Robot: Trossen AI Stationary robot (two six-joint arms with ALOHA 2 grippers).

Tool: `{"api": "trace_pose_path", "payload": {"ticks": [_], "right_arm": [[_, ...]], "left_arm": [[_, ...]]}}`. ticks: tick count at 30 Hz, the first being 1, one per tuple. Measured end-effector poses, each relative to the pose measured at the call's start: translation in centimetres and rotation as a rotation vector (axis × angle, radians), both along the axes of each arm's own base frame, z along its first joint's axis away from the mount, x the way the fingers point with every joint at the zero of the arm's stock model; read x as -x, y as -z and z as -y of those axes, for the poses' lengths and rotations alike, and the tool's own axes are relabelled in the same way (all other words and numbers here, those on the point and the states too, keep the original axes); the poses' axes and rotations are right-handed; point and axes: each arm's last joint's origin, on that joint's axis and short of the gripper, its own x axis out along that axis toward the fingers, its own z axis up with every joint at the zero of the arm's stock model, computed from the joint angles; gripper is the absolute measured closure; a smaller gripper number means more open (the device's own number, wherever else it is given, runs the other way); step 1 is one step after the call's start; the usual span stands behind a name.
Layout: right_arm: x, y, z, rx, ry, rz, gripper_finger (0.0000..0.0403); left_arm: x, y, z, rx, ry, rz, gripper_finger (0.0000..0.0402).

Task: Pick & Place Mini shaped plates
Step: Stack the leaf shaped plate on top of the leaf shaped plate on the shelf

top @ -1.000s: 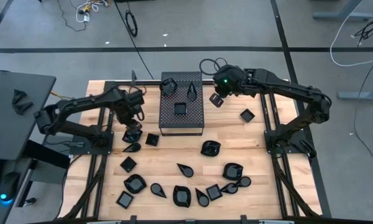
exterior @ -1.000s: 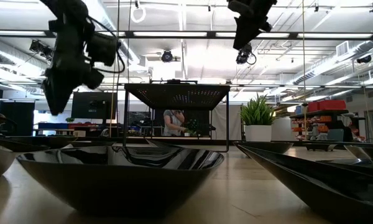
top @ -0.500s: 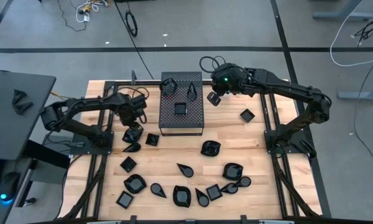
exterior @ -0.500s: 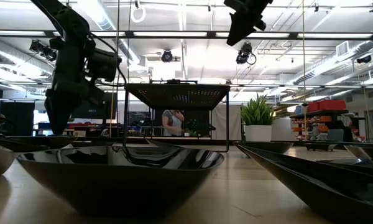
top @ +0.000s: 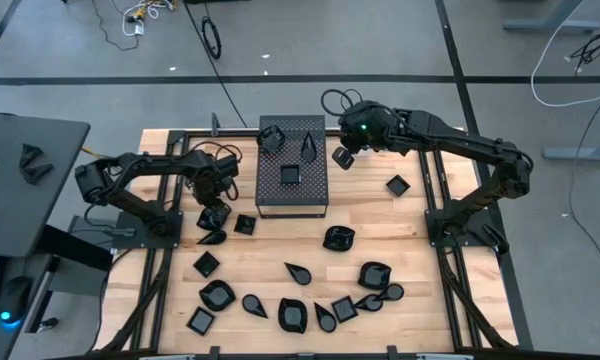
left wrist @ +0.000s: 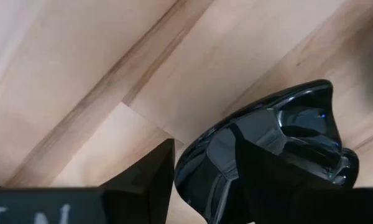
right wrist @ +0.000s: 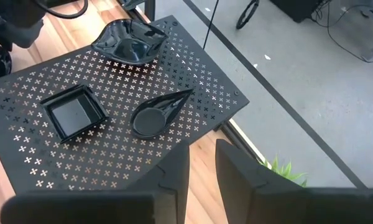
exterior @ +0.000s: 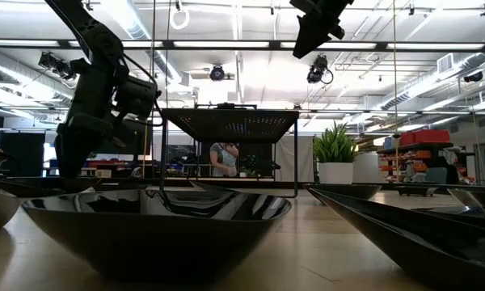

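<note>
Left claw [top: 213,207], fingers apart, is lowering around a leaf plate [left wrist: 270,146] beside the perforated box [top: 292,166]; grasp is coming.

A lone square plate lies at three o'clock of the perforated box [top: 292,180], while mini shaped plates [top: 292,315] crowd its six o'clock.

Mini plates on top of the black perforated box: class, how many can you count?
3: a square plate near the box's middle, a teardrop plate towards the right arm's side, and a leaf-shaped plate at the back corner on the left arm's side. None looks hidden.
</note>
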Motion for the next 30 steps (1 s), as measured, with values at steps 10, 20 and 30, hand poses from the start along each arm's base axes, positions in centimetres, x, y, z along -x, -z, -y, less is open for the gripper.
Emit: {"api": "trace_pose_path", "payload": {"ticks": [10, 20, 30], "right_arm": [[0.0, 0.0, 0.0, 0.0, 0.0, 0.001, 0.0323], [0.0, 0.0, 0.0, 0.001, 0.0, 0.002, 0.0323], [-0.1, -0.1, 0.0, 0.006, -0.003, 0.008, 0.0323]], "left_arm": [[0.1, 0.0, 0.1, 0.011, -0.005, -0.014, 0.0351], [0.3, -3.0, 0.1, 0.045, -0.007, -0.057, 0.0397], [0.3, -14.0, -1.7, 0.052, -0.039, 0.02, 0.0398]]}}
